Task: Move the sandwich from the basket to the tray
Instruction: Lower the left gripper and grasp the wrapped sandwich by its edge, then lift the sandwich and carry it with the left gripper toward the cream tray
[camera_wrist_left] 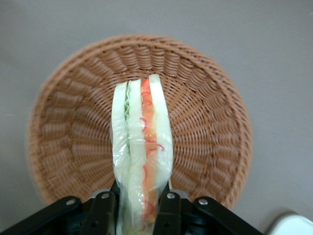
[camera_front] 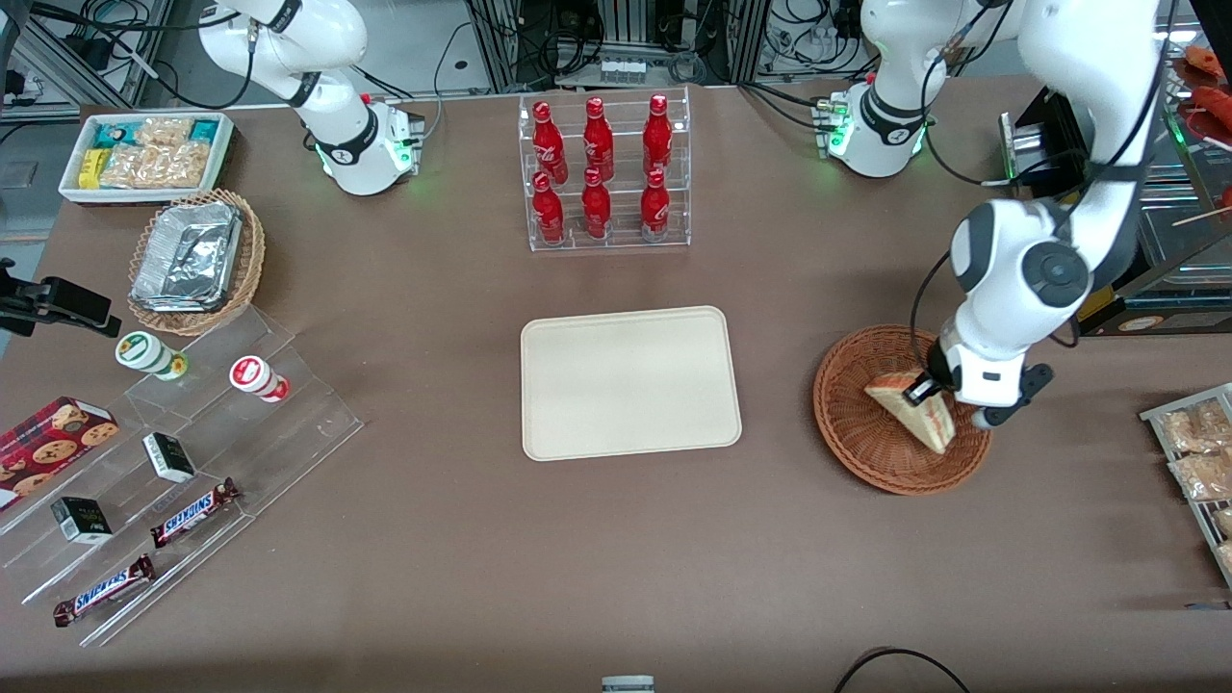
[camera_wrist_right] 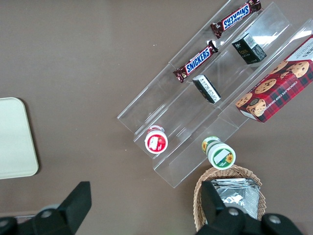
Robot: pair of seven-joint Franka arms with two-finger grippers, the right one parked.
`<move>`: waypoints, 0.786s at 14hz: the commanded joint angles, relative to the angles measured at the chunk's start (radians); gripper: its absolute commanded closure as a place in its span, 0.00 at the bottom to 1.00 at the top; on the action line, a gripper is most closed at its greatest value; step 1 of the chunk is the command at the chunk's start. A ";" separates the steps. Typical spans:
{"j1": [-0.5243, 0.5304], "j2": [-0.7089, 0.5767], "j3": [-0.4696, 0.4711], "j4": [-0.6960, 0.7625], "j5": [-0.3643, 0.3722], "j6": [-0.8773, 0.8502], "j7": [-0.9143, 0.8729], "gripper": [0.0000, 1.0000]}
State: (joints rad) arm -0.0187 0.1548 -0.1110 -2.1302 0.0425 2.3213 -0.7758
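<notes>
pale bread in three slices makes up the sandwich (camera_wrist_left: 142, 147), a wrapped triangular wedge with a green layer and a red-orange layer showing along its edge. the gripper (camera_wrist_left: 139, 205) is clamped on it, one black finger (camera_wrist_left: 102, 210) on each flat side, holding it edge-up over the reddish-brown woven basket (camera_wrist_left: 63, 142). from the front the sandwich (camera_front: 914, 409) sits within the basket's (camera_front: 852, 433) rim, under the gripper (camera_front: 926, 387). one cream tray (camera_front: 630, 383) lies flat on the brown tabletop (camera_front: 577, 558), well apart from the basket, toward the parked arm's end. six red bottles (camera_front: 598, 168) stand in a clear rack, farther from the front camera than the tray. two snickers bars (camera_front: 192, 512), two small dark boxes (camera_front: 169, 456) and two round tubs (camera_front: 258, 377) rest on clear steps (camera_front: 241, 452).
</notes>
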 commanded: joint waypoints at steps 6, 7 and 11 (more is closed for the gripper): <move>-0.053 0.130 -0.288 0.484 0.093 -0.394 -0.134 1.00; -0.111 0.161 -0.289 0.501 0.149 -0.398 -0.187 1.00; -0.286 0.311 -0.288 0.628 0.189 -0.395 -0.240 1.00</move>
State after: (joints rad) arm -0.2464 0.3737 -0.4044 -1.6116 0.2063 1.9552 -1.0014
